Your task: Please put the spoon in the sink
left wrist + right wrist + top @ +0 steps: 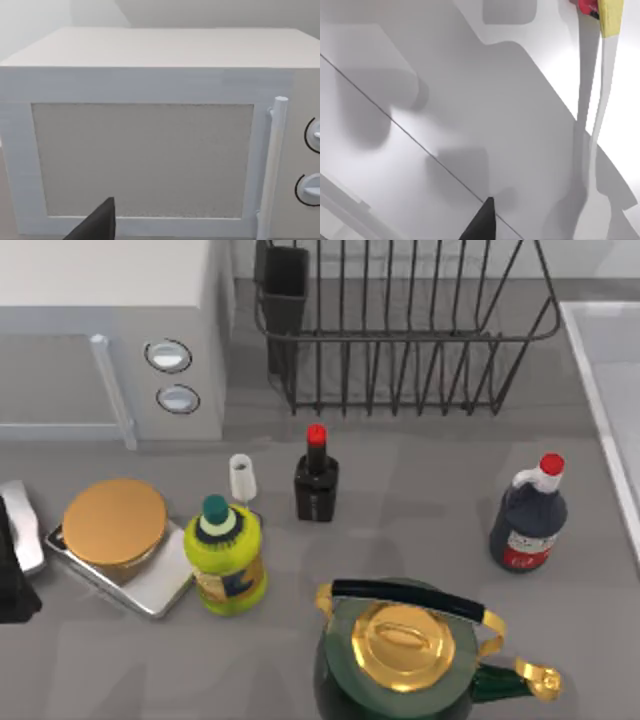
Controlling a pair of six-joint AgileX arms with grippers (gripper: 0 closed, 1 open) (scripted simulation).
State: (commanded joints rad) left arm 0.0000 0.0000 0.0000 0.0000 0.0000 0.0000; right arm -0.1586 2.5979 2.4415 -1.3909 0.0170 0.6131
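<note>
Off at the sink (592, 390), whose raised pale rim runs along the table's right side, the right wrist view looks down on a smooth pale surface. The spoon (601, 125) shows there, a slim white one with a yellow band at its handle end. It sits well to one side of the right gripper (483, 226), apart from it, and its shadow meets it at the bowl end. Whether that gripper is open or closed cannot be told, and nothing is seen in its hold.

Toward the sink from the table's middle stand a dark bottle (528, 520) and the dish rack (400, 330), with bare table between them and the rim.

Far from the sink, the left gripper (97, 225) faces the microwave (150, 150); its opening cannot be told either.
</note>
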